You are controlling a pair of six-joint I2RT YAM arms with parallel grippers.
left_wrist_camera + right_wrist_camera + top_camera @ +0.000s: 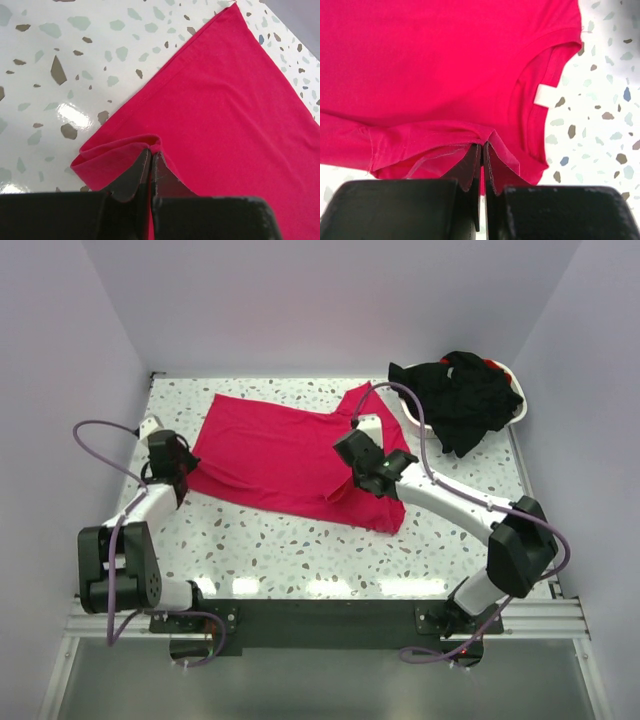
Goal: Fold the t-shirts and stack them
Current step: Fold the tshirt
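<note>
1. Left arm: white tubular links set between boxy black joint housings, with a large black block at its base.
2. Right arm: the same build, white links and chunky black housings.
3. Thin purple cables run in loose loops along each arm.
4. Both bases are bolted to a black plate on a silver rail at the near edge of the bench.
5. Jaws: matt black wedges narrowing to thin, slightly rough tips, each pair mounted on a wide black block.
</note>
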